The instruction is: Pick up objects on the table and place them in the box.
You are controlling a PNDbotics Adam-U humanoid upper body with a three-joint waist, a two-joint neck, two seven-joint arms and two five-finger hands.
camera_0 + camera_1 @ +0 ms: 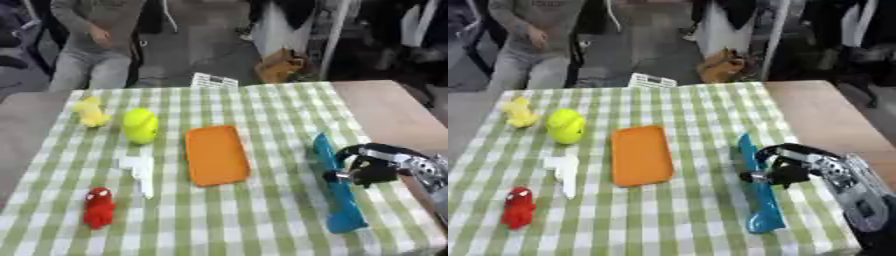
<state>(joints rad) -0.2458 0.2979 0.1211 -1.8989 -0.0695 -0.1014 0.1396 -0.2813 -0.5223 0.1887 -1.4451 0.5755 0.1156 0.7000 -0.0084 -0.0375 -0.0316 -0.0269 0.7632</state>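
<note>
green-checked cloth [262,210] | wooden table [394,115] | brown bag [278,65]

— Surface?
— A wooden table [394,112], mostly covered by a green-and-white checked cloth [262,107].
— Items on the cloth?
— A yellow toy [90,112] at far left, a yellow-green rounded toy [140,125] just beside it, an orange tray [216,154] at centre, a white object [139,171], a red figure [99,207] near left, a long blue object [337,192] at right.
</note>
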